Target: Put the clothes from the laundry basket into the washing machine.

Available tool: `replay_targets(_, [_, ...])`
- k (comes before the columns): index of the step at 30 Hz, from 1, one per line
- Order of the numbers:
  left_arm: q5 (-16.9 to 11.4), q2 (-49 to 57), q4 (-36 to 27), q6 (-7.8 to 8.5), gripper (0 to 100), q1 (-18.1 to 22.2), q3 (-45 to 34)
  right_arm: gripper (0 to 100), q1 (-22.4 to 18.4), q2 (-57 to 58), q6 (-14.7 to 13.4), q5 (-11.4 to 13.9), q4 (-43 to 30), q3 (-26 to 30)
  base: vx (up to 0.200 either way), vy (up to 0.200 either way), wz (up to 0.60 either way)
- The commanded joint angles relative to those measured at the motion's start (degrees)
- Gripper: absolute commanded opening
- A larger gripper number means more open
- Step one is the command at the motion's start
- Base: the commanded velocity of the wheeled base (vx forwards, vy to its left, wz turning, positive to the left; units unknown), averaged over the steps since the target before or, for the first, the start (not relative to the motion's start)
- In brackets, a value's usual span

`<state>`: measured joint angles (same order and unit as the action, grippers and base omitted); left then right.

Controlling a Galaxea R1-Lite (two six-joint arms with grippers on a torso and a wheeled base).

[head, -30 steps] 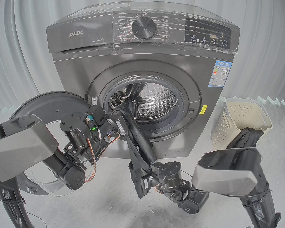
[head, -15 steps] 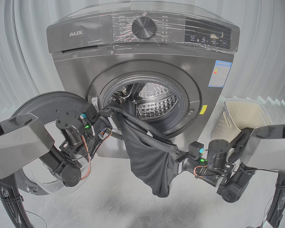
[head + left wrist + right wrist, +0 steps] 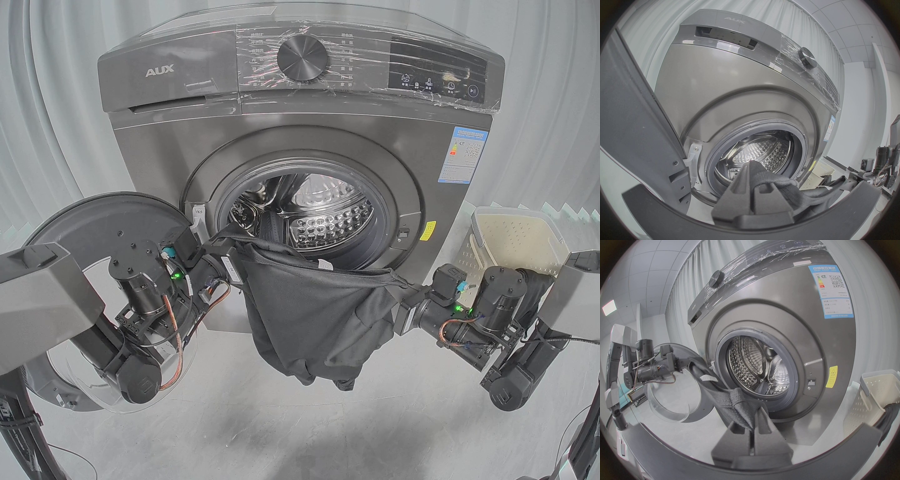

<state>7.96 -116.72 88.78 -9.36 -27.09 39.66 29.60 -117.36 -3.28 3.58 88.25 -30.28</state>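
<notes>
Loading in progress, with one piece in transit. A dark garment (image 3: 312,312) hangs spread between the two hands in front of the open washing machine (image 3: 300,125). The left hand (image 3: 224,251) is clamped on its upper edge beside the near rim of the opening. The right hand (image 3: 405,301) is clamped on the opposite edge, just short of the laundry basket (image 3: 512,237). Both wrist views show the fingers pressed together with black fabric pinched between them. The garment's upper edge runs across the lower part of the opening, and its body sags toward the floor (image 3: 250,425) without touching it. The garment is thus out of the basket but, by this evidence, not yet inside the drum (image 3: 325,215). The door (image 3: 94,219) stands swung fully open on the robot's left, so access is already prepared. More dark cloth (image 3: 540,284) spills over the basket's rim behind the right arm. At least one further piece is therefore judged to be left to load. Several things are hidden or uncertain. The garment screens the drum's lower interior, so whether anything already lies there cannot be told. The right arm covers the near edge of the basket's mouth, so the number of pieces in it is unknown. The kind of garment cannot be made out from its folds.
</notes>
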Motion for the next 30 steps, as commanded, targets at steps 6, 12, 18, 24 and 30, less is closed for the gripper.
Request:
replay_targets(6, [-0.3,4.0,0.1,-0.04,0,-0.8,-3.2,0,-1.6,4.3,-0.4,0.7,0.0,0.0,0.000,0.000,0.00])
replay_targets(12, [0.2,7.0,0.1,-0.04,0,-1.5,-5.0,0,-1.6,7.7,-5.0,-2.6,0.1,-2.9,0.000,0.000,0.00])
replay_targets(18, [0.4,11.0,-0.1,0.31,0,-2.0,-5.6,0,0.8,10.0,-7.1,-7.5,0.2,-3.5,0.000,0.000,0.00])
replay_targets(24, [1.7,14.8,-0.1,0.22,0,-3.2,-5.6,0,3.3,12.3,-7.1,-8.1,0.2,-5.1,0.000,0.000,0.00])
replay_targets(30, [2.1,15.1,-0.1,0.13,0,-2.8,-5.6,0,4.9,12.5,-7.6,-11.4,0.2,-8.7,0.000,0.000,0.00])
